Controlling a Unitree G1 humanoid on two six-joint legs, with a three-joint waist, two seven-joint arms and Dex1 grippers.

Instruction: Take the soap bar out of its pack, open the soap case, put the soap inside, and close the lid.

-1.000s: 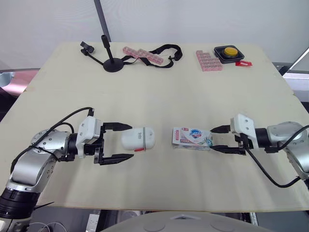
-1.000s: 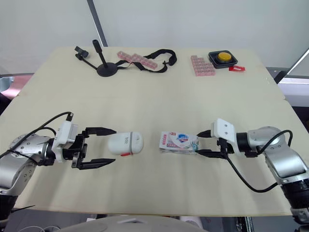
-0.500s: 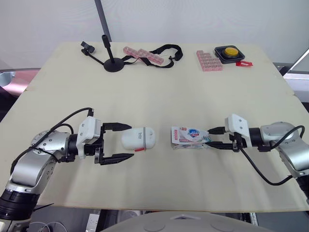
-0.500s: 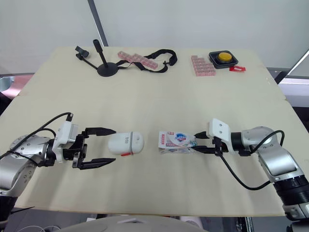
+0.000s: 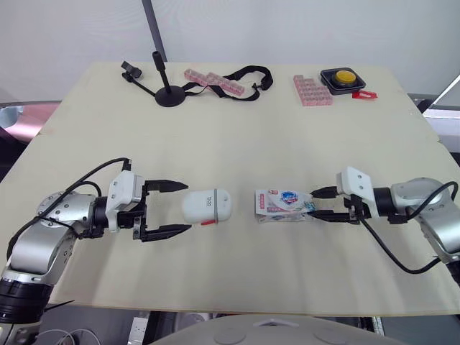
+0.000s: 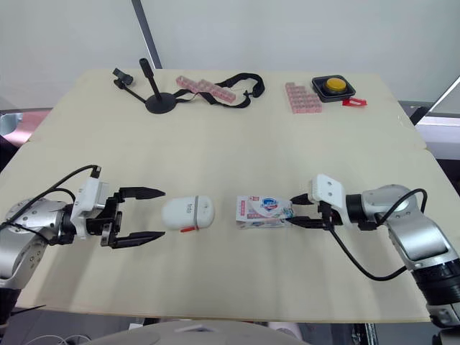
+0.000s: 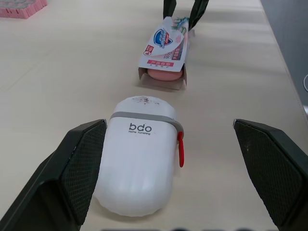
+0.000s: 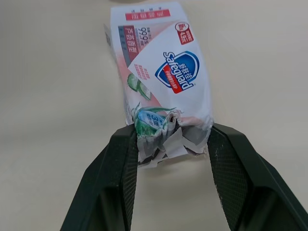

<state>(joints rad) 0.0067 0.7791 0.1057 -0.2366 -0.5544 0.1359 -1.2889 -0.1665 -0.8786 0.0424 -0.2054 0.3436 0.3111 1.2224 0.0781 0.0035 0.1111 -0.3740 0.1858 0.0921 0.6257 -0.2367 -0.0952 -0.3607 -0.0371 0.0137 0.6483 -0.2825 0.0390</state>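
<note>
Arms reach inward, low: left end effector (image 5: pixel 187 207) gapes around soap case (image 5: pixel 208 205) end; right end effector (image 5: pixel 315 204) pinches soap pack (image 5: pixel 282 203).

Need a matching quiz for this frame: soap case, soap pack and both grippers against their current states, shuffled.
Things:
1. soap case
2. soap pack
3. left gripper
4. right gripper

States:
A. pinching a crumpled wrapper end
B. white, lid shut
C. open, fingers spread wide
D. one end open, pink bar showing

Pairs: 1-B, 2-D, 3-C, 4-A
</note>
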